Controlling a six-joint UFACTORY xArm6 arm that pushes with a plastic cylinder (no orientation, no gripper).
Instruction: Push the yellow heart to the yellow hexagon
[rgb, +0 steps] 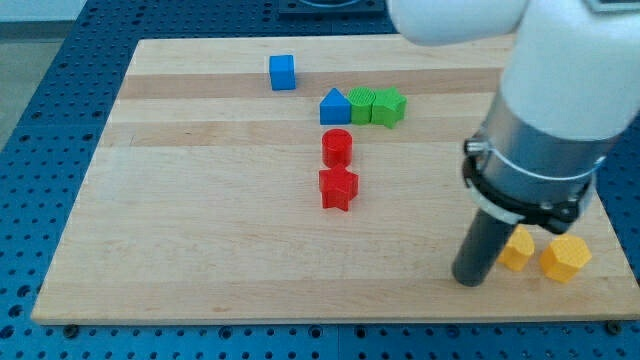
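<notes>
The yellow heart (518, 249) lies near the view's bottom right of the wooden board (200, 230). The yellow hexagon (565, 258) sits just to its right, with a very small gap or touching; I cannot tell which. My tip (468, 279) rests on the board just left of the yellow heart, close to it or touching it. The dark rod rises to the white and grey arm body (545, 120), which hides the board behind it.
A red cylinder (338, 147) and a red star (339, 188) stand mid-board. A blue triangle block (335, 106), two green blocks (362, 104) (389, 106) and a blue cube (283, 72) lie toward the view's top. The board's bottom edge is near the yellow blocks.
</notes>
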